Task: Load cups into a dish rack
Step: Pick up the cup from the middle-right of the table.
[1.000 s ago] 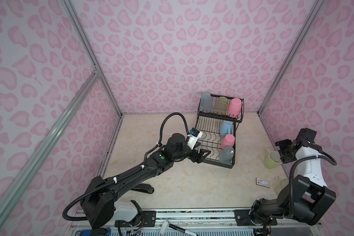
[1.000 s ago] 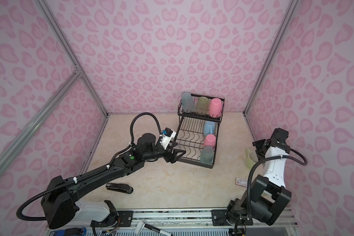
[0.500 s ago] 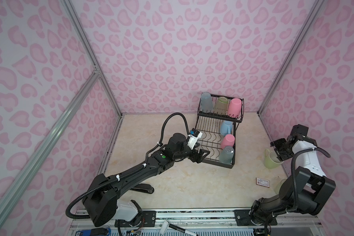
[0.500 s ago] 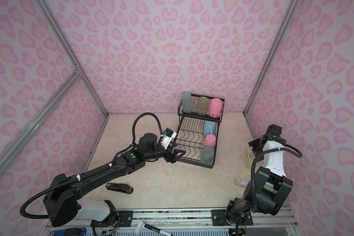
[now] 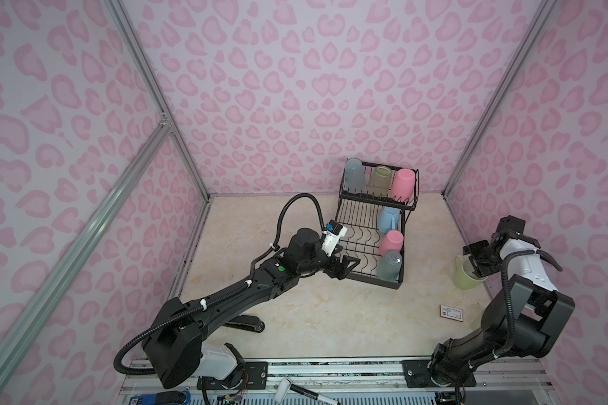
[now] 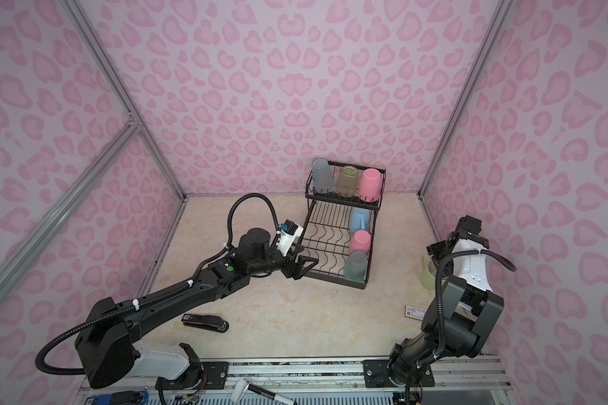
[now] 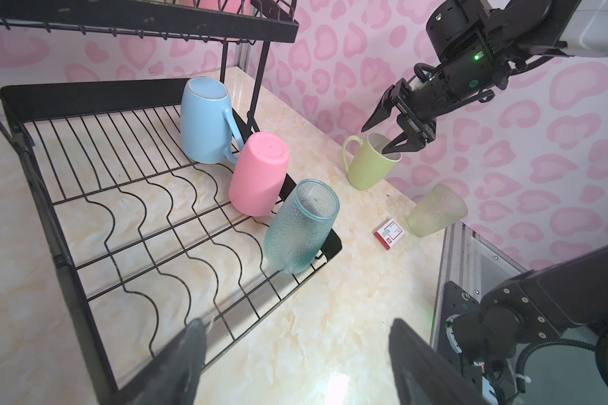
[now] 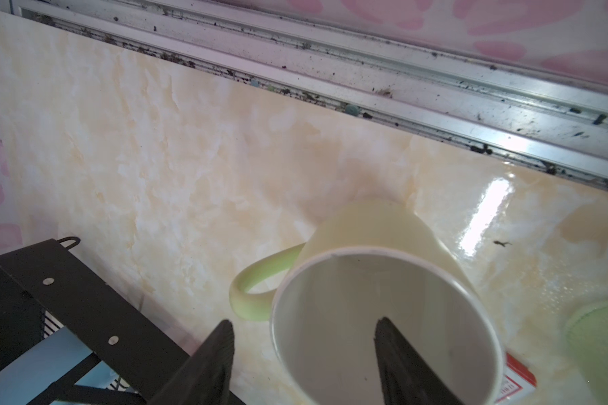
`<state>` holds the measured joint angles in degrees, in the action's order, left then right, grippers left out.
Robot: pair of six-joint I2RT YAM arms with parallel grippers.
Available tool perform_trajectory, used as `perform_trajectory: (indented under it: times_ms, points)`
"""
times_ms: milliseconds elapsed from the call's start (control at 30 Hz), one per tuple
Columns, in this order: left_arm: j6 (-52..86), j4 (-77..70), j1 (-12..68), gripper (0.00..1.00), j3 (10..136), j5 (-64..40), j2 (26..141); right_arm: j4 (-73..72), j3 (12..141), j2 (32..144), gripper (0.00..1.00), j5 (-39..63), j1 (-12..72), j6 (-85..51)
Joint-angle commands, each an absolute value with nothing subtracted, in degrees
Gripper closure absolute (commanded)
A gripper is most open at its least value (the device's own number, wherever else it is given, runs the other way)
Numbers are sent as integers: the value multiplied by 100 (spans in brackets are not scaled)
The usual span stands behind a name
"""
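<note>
We see the right gripper [image 7: 374, 140] open at the yellow-green mug [image 7: 367, 168]: one finger [image 8: 395, 364] sits inside the mouth, the other outside the rim on the handle side, w/ the mug wall btwn them. Neither pad clearly presses the wall, so no grip yet. The mug stands mouth-up on the desk [image 5: 313, 315] near the right wall, well apart from the dish rack [image 7: 85, 94], handle toward the rack. The left gripper [image 5: 346, 267] is spread wide & empty, hovering at the front edge of the rack's lower grid, on the side away from the cups; whether it touches the wire we can't tell. On that grid, along the right side, three cups sit bottom-up & tilted in a row: light blue mug [image 7: 204, 122] at the back, pink tumbler [image 7: 257, 175] just beside it, teal tumbler [image 7: 301, 228] at the front. The upper basket holds a grey-blue tumbler [image 5: 354, 175], a yellowish tumbler [image 5: 379, 180] & a second pink tumbler [image 5: 402, 182]. A translucent green tumbler [image 7: 436, 210] stands on the desk near the mug, w/ a small red-&-white box [image 7: 389, 234] lying btwn it & the rack. A black stapler [image 6: 206, 322] lies by the left arm.
</note>
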<state>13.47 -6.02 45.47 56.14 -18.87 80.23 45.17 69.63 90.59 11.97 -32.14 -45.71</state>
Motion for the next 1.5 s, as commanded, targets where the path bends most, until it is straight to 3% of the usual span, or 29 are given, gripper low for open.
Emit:
perform_trajectory:
  times_ms: [0, 333, 800, 1467]
  points:
    - [1303, -637, 4542, 17, 5718, -1872, 8048, 4435, 6936, 9097, 36, 1061, -3209, -4756]
    - [1284, -616, 4503, 17, 5722, -1854, 8042, 4274, 6733, 9161, 39, 804, -3309, -5357]
    - [1290, -615, 4459, 17, 5722, -1854, 8042, 4057, 6652, 9237, 54, 627, -3313, -5747]
    - [1337, -598, 4456, 17, 5756, -1905, 8089, 3902, 6622, 9181, 86, 310, -2958, -5572]
